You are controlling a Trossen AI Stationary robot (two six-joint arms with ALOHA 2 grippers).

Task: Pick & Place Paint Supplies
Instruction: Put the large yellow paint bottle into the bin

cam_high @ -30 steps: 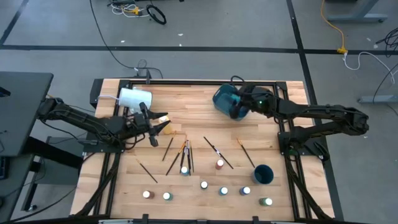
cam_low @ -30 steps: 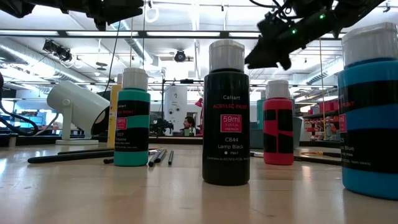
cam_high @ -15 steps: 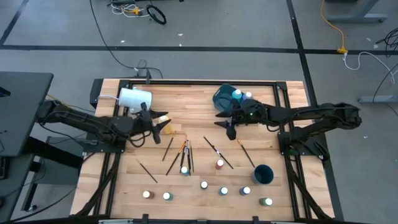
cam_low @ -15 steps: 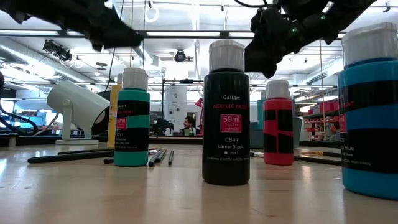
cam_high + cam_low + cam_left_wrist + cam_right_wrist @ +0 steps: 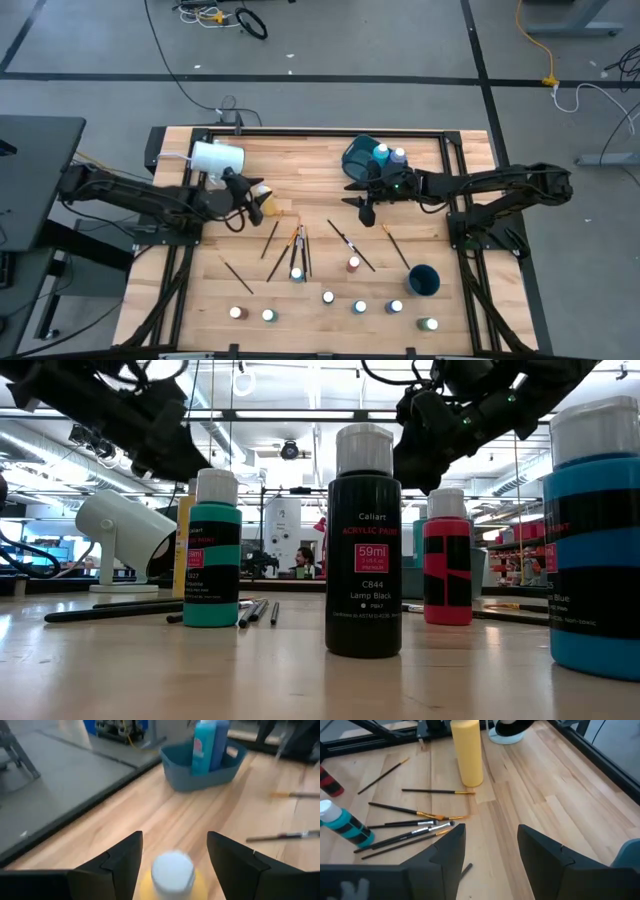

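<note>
A tall yellow bottle (image 5: 262,196) with a white cap (image 5: 172,869) stands on its base left of the table's middle. My left gripper (image 5: 252,199) is open around it, one finger on either side of the cap with a gap to each (image 5: 172,857). My right gripper (image 5: 366,210) is open and empty over bare wood near the table's middle (image 5: 490,845). Two blue bottles (image 5: 388,154) stand in a blue bin (image 5: 355,165) at the far side. Thin brushes (image 5: 300,248) lie on the wood. Small paint bottles (image 5: 359,306) stand along the near edge.
A large white lamp stands beside the yellow bottle, toward the far-left corner. A dark blue cup (image 5: 424,280) stands near the right edge. More brushes (image 5: 350,245) lie between the grippers and the near row. Teal (image 5: 211,550), black (image 5: 364,540) and red (image 5: 447,560) bottles stand close to the low camera.
My right gripper has moved away from the blue bin toward the table's middle and down, uncovering the two blue bottles standing inside. My left gripper has come down around the yellow bottle's cap.
</note>
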